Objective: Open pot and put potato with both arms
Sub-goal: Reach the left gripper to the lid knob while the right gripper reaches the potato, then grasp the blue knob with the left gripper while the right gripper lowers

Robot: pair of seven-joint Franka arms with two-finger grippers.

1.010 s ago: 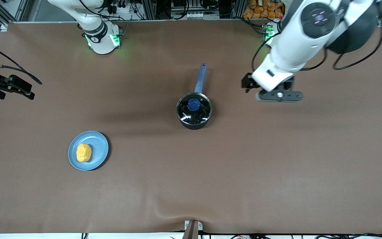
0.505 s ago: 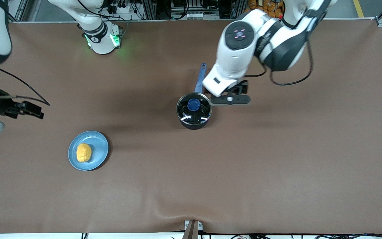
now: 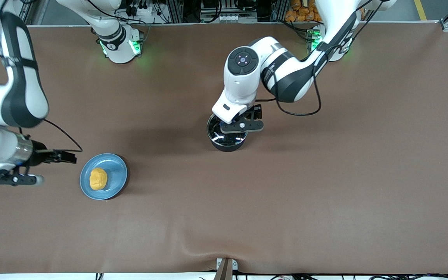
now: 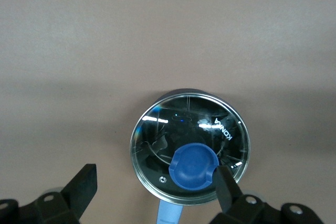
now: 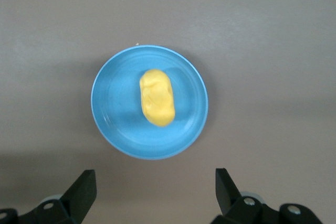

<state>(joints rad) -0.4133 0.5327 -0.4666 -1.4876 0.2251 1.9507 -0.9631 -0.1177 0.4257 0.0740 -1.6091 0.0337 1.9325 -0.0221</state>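
The black pot (image 3: 226, 142) stands mid-table with its glass lid (image 4: 190, 129) on. The lid's blue knob (image 4: 193, 166) and a bit of the blue handle (image 4: 169, 216) show in the left wrist view. My left gripper (image 3: 242, 126) hovers open over the pot's handle-side rim, and one fingertip (image 4: 222, 181) lies beside the knob. The yellow potato (image 3: 98, 179) lies on a light-blue plate (image 3: 117, 171) toward the right arm's end. My right gripper (image 3: 17, 179) is open and empty above the table beside the plate. In the right wrist view the potato (image 5: 156, 97) sits mid-plate (image 5: 115, 119), off from the gripper (image 5: 155, 190).
Brown cloth covers the table (image 3: 286, 202). The arms' bases (image 3: 119, 46) stand along its farthest edge from the front camera. A small bracket (image 3: 226, 266) sits at the nearest edge.
My left gripper swung in from the left arm's end to over the pot, covering the knob and handle in the front view. My right gripper moved nearer to the plate.
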